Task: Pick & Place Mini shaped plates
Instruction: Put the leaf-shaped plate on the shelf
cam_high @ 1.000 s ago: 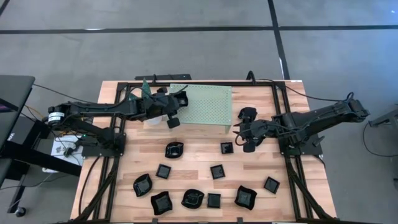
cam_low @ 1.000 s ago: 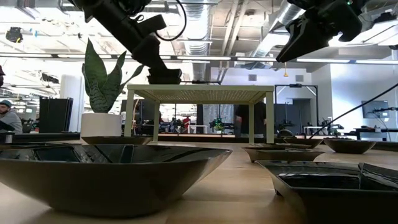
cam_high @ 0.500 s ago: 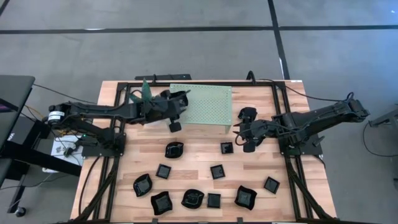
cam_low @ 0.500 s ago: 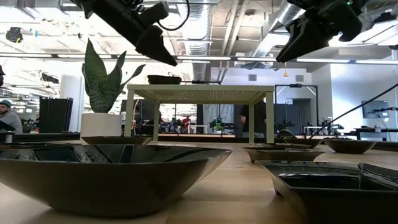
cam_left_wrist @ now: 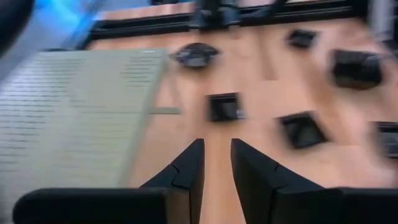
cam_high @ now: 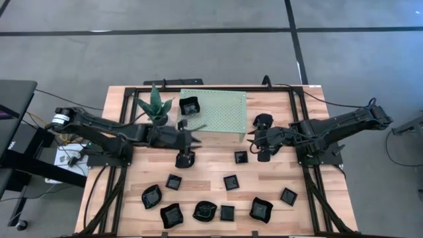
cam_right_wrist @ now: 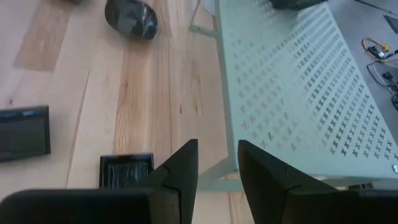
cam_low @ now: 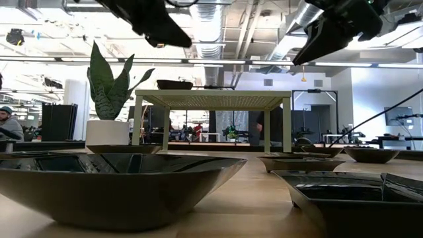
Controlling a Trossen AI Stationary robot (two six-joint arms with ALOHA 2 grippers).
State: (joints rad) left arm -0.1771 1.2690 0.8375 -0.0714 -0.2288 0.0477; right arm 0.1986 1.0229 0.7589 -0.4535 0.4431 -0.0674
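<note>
While the left gripper [cam_high: 186,158] hangs over bare wood with its fingers nearly pressed together and nothing between them, the loose mini shaped plates [cam_high: 230,182] sit scattered just past it toward the table's front edge. One square plate [cam_high: 190,105] rests on the green perforated stand [cam_high: 221,114] behind it (beside the potted plant [cam_high: 154,106]). Farther off, the right gripper [cam_high: 264,153] hovers empty, slightly parted.
</note>
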